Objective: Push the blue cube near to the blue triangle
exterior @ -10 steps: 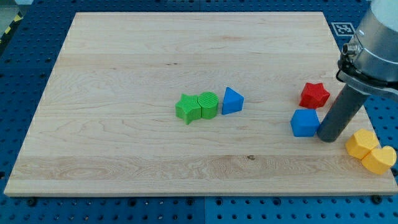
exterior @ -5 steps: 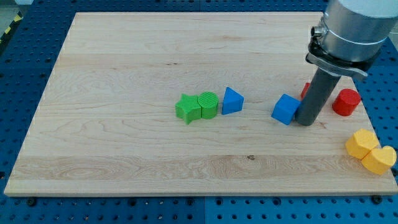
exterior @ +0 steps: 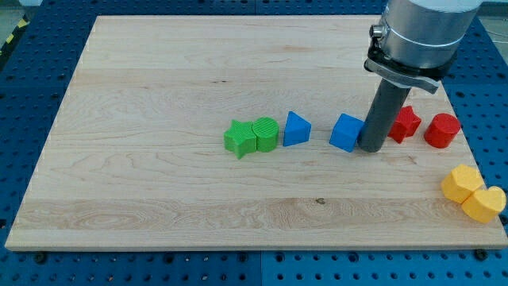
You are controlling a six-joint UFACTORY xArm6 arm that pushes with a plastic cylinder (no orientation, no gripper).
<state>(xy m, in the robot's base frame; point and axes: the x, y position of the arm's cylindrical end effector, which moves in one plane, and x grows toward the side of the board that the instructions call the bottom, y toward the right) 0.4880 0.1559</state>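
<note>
The blue cube [exterior: 346, 132] lies on the wooden board [exterior: 159, 87], right of centre. My tip [exterior: 370, 147] touches its right side. The blue triangle [exterior: 295, 129] lies a short gap to the cube's left, at the board's centre. The dark rod rises from the tip toward the view's top right and partly hides the red star behind it.
A green star [exterior: 239, 138] and a green cylinder [exterior: 266, 133] lie just left of the blue triangle in a row. A red star [exterior: 406, 123] and a red cylinder [exterior: 441, 130] lie right of my tip. Two yellow blocks [exterior: 472, 193] sit at the board's lower right edge.
My tip has moved to the view's left and slightly up, pushing the blue cube left toward the blue triangle. The red star and red cylinder have come out from behind the arm.
</note>
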